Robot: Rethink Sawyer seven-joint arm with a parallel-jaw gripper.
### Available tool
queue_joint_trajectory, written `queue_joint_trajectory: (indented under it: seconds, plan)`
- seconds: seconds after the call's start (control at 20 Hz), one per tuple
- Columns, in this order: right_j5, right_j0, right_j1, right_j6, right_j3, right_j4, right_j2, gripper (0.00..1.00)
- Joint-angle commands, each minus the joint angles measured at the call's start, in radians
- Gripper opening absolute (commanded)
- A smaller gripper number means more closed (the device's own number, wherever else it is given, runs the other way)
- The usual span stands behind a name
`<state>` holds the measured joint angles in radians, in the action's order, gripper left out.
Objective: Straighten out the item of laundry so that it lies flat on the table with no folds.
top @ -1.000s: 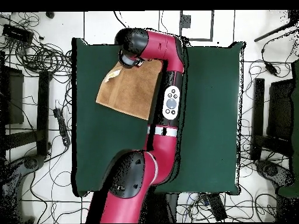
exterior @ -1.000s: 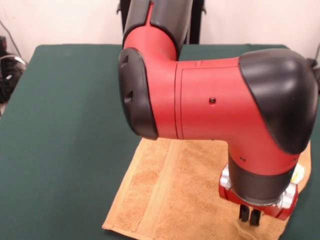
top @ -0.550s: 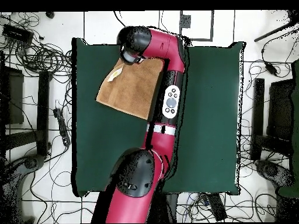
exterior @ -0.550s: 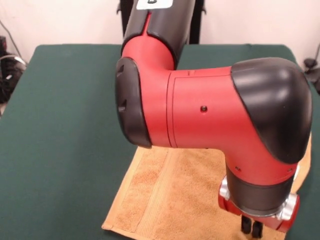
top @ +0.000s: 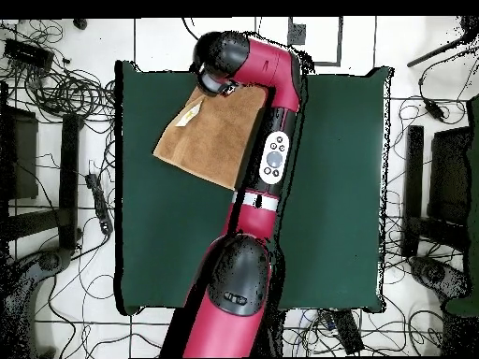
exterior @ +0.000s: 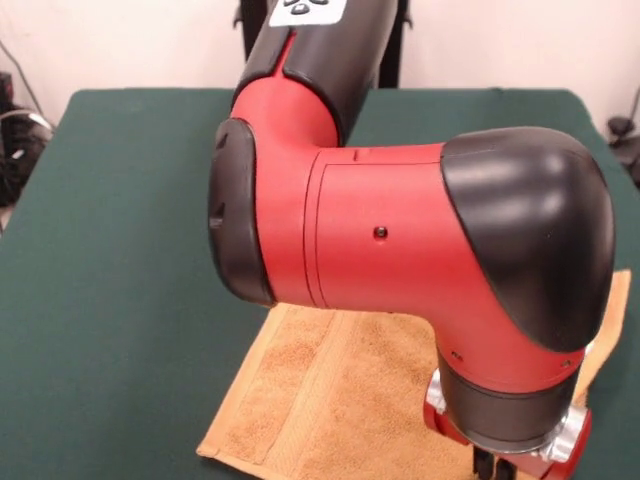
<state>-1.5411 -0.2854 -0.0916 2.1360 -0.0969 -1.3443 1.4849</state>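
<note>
Looking across the large dark green felt-covered surface (exterior: pixel 120 250) from left to right in the front view, we see bare cloth along its left side. Then comes the small rectangular orange-yellow terry-cloth towel (exterior: pixel 330 400), spread toward the surface's near edge and turned at an angle to that edge. Its left corner points at the near edge. A woven band stripe (exterior: pixel 300 390) runs lengthwise beside its left side, and the pile that we can see there looks smooth. Over the towel's right part hangs the red and black arm (exterior: pixel 400 250), its thick elbow hiding much of the cloth. The wrist ends in a red and silver collar at the bottom of the view. Below that collar only the black tips of the gripper (exterior: pixel 497 467) show, cut by the picture's lower edge. We cannot tell whether they stand apart or together, nor whether they touch the towel. Right of the wrist a strip of towel rises toward the surface's right edge.

In the overhead view, again left to right, the towel (top: pixel 210 136) lies in the surface's (top: pixel 337 187) upper left part, near its top edge and a little in from its left edge. A small white label (top: pixel 190 114) sits near the towel's upper left side. The arm reaches up the middle of the surface, and its wrist bends left over the towel's top corner. The right half of the surface is plain green.
</note>
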Motion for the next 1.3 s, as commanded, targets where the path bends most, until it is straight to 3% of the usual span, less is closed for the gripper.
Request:
queue_joint_trajectory:
  seconds: [0.05, 0.3, 0.55, 0.9, 1.0, 1.05, 1.2, 1.3]
  plan:
    - [-0.178, -0.021, 0.046, 0.254, -0.012, -0.232, 0.277, 0.00]
    - [-0.268, -0.024, 0.072, 0.235, 0.001, -0.409, 0.389, 0.00]
    - [-0.236, -0.029, 0.067, 0.234, 0.014, -0.523, 0.509, 0.00]
    - [0.010, -0.026, 0.002, 0.273, 0.024, -0.543, 0.608, 0.00]
    - [0.037, -0.029, -0.005, 0.220, 0.020, -0.545, 0.615, 0.00]
    - [0.046, -0.033, -0.009, 0.196, 0.022, -0.567, 0.639, 1.00]
    - [0.058, -0.035, -0.012, 0.286, 0.028, -0.558, 0.645, 1.00]
    - [0.053, -0.040, -0.009, 0.280, 0.028, -0.565, 0.647, 1.00]
